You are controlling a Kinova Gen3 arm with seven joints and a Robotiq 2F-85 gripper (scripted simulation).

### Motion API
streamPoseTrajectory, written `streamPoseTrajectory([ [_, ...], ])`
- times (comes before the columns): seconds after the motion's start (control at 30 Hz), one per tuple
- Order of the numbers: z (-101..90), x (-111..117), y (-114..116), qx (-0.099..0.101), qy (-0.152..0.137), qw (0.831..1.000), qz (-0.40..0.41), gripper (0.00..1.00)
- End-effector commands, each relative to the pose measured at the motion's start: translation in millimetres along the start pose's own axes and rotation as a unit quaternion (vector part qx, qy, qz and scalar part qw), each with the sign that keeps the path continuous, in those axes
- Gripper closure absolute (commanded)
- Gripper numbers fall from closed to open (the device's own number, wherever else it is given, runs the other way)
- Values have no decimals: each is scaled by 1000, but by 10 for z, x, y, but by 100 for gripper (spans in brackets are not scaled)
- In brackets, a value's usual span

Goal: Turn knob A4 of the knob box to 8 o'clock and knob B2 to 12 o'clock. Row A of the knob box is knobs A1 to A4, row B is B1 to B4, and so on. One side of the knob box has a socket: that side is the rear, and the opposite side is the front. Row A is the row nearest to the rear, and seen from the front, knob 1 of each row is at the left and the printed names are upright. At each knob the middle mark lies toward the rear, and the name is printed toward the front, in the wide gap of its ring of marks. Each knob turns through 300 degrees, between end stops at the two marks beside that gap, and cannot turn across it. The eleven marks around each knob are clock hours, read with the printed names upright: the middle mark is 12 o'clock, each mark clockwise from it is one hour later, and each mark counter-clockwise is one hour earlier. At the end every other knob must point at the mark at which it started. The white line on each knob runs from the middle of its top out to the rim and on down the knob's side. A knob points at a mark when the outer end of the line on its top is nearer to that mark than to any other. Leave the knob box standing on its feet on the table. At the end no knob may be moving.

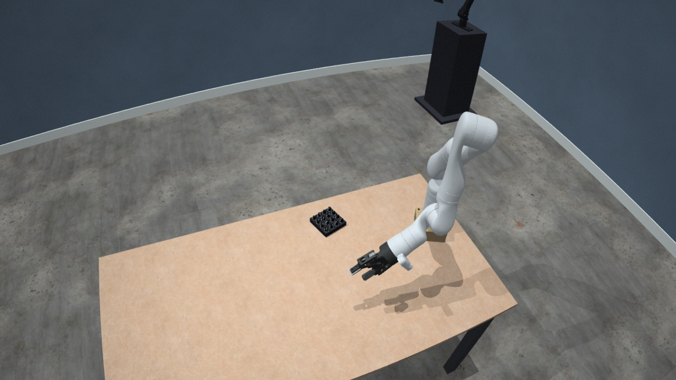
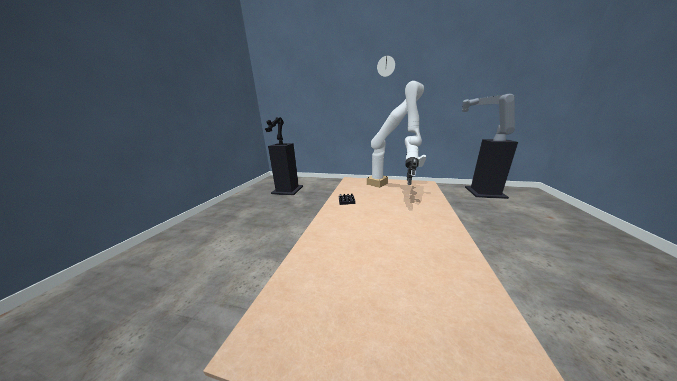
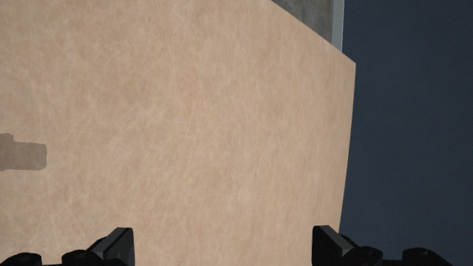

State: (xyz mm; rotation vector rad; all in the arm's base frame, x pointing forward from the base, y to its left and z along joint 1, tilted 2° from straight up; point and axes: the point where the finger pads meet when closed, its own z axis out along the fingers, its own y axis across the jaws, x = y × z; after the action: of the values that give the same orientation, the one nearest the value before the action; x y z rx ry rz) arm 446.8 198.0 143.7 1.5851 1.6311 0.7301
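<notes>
Table (image 1: 236, 307), tan-topped, fills the lower half of the top view. White arm (image 1: 444, 208) rises from a small tan base (image 1: 418, 211) at the table's upper right edge and bends down toward centre frame. Gripper (image 1: 360, 271) hangs above the table right of centre, fingers spread fully apart, nothing between them. Knob box (image 1: 328, 221), black, stands on the table upper left of the gripper, well apart from it; individual knob positions too small to read.
</notes>
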Motion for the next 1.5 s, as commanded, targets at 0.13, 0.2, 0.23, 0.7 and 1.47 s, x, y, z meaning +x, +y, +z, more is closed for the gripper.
streamPoseTrajectory([
  [0.13, -2, 1, 7, -1, 0, 1000, 0, 0],
  [0.2, -2, 1, 7, -1, 0, 1000, 0, 0],
  [0.23, -2, 1, 7, -1, 0, 1000, 0, 0],
  [0.7, 7, -11, 8, 1, -1, 1000, 2, 0],
  [1.47, 636, -1087, -389, 131, -84, 979, 132, 0],
])
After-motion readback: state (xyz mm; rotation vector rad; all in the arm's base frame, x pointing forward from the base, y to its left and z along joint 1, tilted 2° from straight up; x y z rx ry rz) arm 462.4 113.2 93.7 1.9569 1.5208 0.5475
